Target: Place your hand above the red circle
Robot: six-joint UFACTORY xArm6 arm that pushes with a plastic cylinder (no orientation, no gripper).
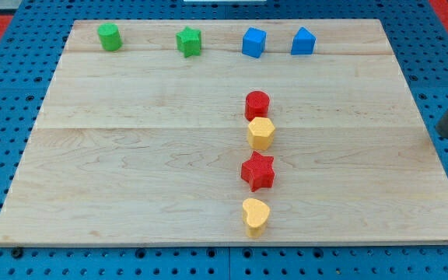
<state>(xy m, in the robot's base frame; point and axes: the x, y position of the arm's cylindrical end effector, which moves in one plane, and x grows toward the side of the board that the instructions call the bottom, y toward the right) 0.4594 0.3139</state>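
Note:
A red circle block (257, 103) stands near the middle of the wooden board (131, 155). Right below it, touching, is a yellow hexagon block (261, 133). Further down are a red star block (258, 172) and a yellow heart block (255, 216), making a column. My rod enters at the view's right edge, and my tip (446, 137) is just off the board's right side, far to the right of the red circle and slightly below it.
Along the board's top edge stand a green circle block (110, 36), a green star block (189, 42), a blue cube block (253, 42) and a blue pointed block (302, 41). A blue pegboard (22, 264) surrounds the board.

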